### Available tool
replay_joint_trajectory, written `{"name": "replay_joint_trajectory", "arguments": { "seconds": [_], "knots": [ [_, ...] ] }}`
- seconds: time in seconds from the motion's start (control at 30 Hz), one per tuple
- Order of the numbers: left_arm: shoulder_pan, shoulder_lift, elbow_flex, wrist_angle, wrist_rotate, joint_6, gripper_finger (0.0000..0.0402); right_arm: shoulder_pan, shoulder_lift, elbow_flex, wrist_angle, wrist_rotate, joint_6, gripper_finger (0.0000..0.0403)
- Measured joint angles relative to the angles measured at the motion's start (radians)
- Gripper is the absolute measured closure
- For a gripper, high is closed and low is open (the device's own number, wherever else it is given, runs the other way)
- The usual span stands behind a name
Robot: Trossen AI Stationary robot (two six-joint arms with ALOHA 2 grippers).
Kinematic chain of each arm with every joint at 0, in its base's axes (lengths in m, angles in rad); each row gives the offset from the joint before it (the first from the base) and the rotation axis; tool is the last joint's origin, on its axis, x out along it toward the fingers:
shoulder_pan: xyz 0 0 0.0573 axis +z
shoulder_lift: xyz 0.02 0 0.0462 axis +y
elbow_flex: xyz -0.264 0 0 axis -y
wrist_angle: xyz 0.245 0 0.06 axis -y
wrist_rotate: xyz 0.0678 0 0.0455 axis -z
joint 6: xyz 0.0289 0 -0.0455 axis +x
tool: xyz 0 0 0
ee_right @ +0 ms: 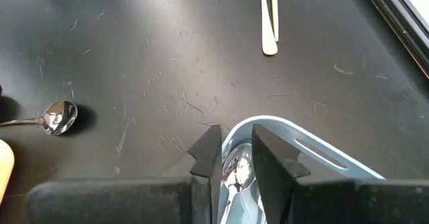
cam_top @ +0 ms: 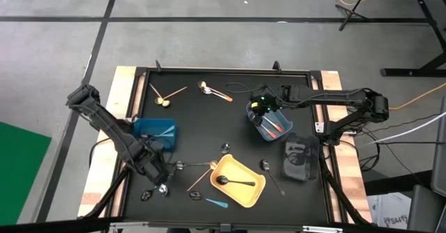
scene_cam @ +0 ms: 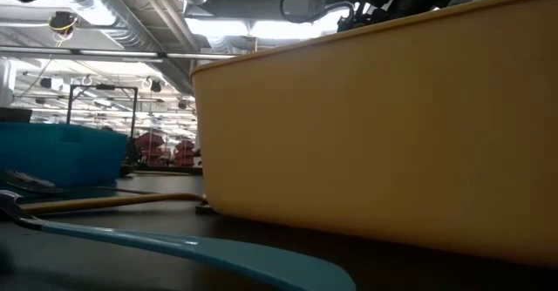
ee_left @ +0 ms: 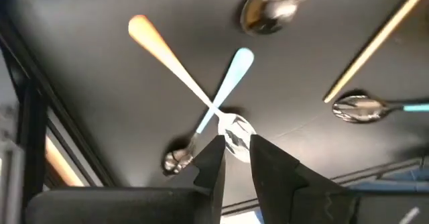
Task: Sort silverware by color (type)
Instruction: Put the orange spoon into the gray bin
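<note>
My left gripper [cam_top: 159, 171] hangs open and pointing down over the table's near left, fingers a narrow gap apart [ee_left: 236, 153], touching nothing. Below it two spoons lie crossed on the black mat: an orange-handled one [ee_left: 167, 53] and a light-blue-handled one [ee_left: 231, 73]. The orange-handled spoon's bowl [ee_left: 234, 127] shows just beyond the fingertips. My right gripper [cam_top: 263, 109] waits open above the pale blue bin [cam_top: 268, 121], which holds orange-handled spoons. A silver spoon bowl [ee_right: 236, 170] shows through its gap, inside the bin. A black spoon [cam_top: 233, 182] lies in the yellow bin [cam_top: 259, 189].
More spoons lie scattered on the mat: tan ones [cam_top: 164, 97] at the far left, an orange-handled one [cam_top: 216, 92] at the far edge, and others around the yellow bin [cam_top: 268, 170]. A blue bin [cam_top: 155, 130] stands at the left, a dark bin [cam_top: 300, 160] at the right.
</note>
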Motion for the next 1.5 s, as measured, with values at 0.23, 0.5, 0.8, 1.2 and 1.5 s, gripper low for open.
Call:
{"name": "replay_joint_trajectory", "arguments": {
  "seconds": [0.23,0.5,0.8,1.2,1.5],
  "knots": [
    [-0.055,0.052,-0.036,0.03,-0.001,-0.183,0.0338,0.0,0.0,0.0,0.0,0.0,0.0,0.0331],
    [-0.076,0.11,-0.087,0.115,0.0,-0.259,0.0338,0.0,0.0,0.0,0.0,0.0,0.0,0.0331],
    [-0.076,0.148,-0.181,0.198,-0.021,-0.265,0.0338,0.0,0.0,0.0,0.0,0.0,0.0,0.0331],
    [-0.076,0.147,-0.299,0.379,-0.019,-0.285,0.0338,0.0,0.0,0.0,0.0,0.0,0.0,0.0331],
    [-0.076,0.149,-0.304,0.383,0.05,-0.285,0.0338,0.0,0.0,0.0,0.004,0.0,0.0,0.0331]
  ]
}}
